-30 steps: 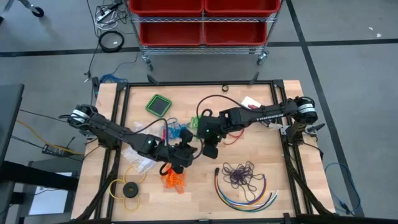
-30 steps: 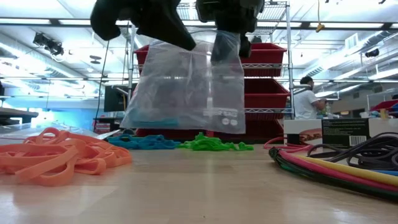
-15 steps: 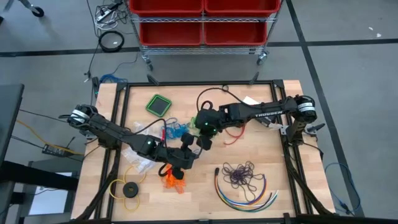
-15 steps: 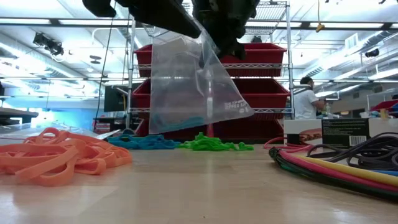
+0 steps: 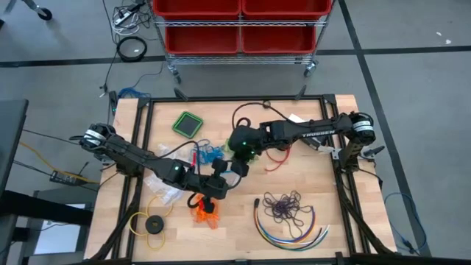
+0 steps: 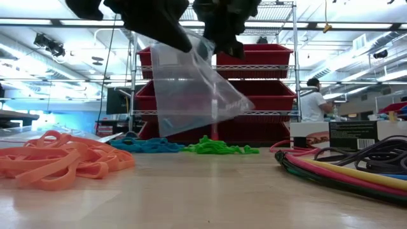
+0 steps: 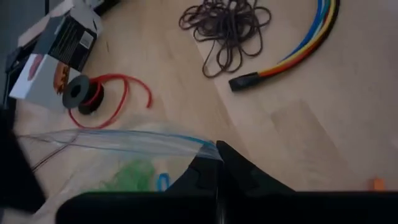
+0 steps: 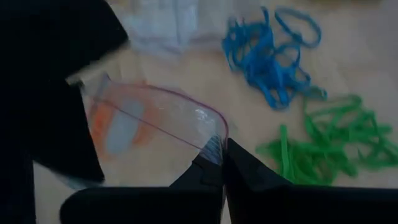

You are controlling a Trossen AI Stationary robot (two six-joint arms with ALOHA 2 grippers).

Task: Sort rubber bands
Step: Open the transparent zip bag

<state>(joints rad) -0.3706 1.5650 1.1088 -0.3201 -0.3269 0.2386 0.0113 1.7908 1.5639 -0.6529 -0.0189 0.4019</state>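
High view: left gripper (image 5: 218,179) and right gripper (image 5: 237,163) both pinch-closed on one clear bag (image 6: 194,89) — low view: orange rubber bands (image 6: 57,162) lie below-left, unbagged — wrist views: thin rim grips, so diverging pulls could tear it free.

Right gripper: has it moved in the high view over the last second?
Yes. The right gripper, shut on the clear plastic bag, has shifted left and toward the table's far edge, nearer the green square object.
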